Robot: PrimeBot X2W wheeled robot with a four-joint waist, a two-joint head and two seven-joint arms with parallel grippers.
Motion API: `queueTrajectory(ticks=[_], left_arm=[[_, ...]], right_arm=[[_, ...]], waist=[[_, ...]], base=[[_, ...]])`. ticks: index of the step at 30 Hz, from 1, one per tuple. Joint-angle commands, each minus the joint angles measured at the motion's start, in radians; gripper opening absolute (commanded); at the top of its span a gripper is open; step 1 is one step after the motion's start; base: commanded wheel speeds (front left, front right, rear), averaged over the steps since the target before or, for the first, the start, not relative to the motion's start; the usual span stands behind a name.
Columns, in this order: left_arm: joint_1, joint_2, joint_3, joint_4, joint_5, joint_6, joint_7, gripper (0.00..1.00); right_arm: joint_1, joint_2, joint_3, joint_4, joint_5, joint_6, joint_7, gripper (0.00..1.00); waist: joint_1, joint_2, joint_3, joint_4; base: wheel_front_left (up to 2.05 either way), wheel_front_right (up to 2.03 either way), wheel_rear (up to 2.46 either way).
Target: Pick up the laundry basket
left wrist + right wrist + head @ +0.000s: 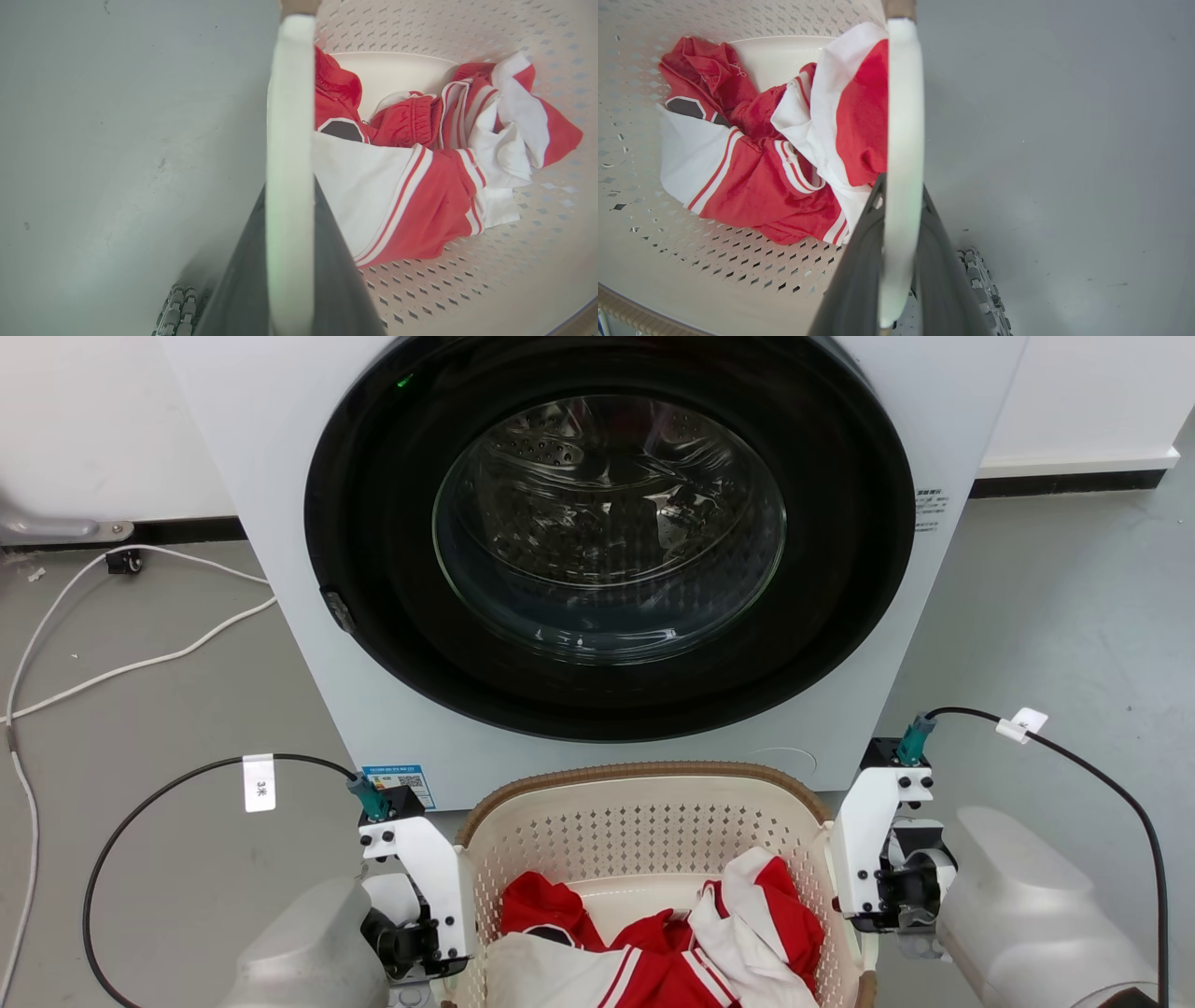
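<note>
left gripper (290, 186): two dark fingers (336, 270) are seen rising from the bottom edge, one set on each side of the white handle and pressed against it.
white handle (289, 116): shown as a pale band running from top to bottom through the middle.
laundry basket (467, 289): cream perforated walls are seen at the right.
clothes (411, 205): red and white garments are heaped inside the basket.
floor (117, 140): grey and lightly scuffed, seen left of the handle.
ribbed part (180, 312): glimpsed at the bottom edge; it cannot be identified.
</note>
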Motion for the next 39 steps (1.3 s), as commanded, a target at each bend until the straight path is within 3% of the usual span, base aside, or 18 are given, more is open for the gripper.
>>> queueTrajectory(ticks=[1,39], left_arm=[[-0.001,-0.019,-0.004,-0.009,-0.006,-0.011,-0.012,0.0],[-0.013,-0.024,-0.047,-0.001,-0.05,-0.011,-0.046,0.0]], right_arm=[[0.002,0.021,-0.008,-0.009,-0.006,0.012,0.006,0.0],[0.02,0.031,-0.121,-0.009,-0.098,0.012,0.03,0.0]], waist=[[0.0,-0.0001,0.0,0.0],[0.0,-0.0001,0.009,0.005]], base=[[0.0,0.0,0.0],[0.0,0.0,0.0]])
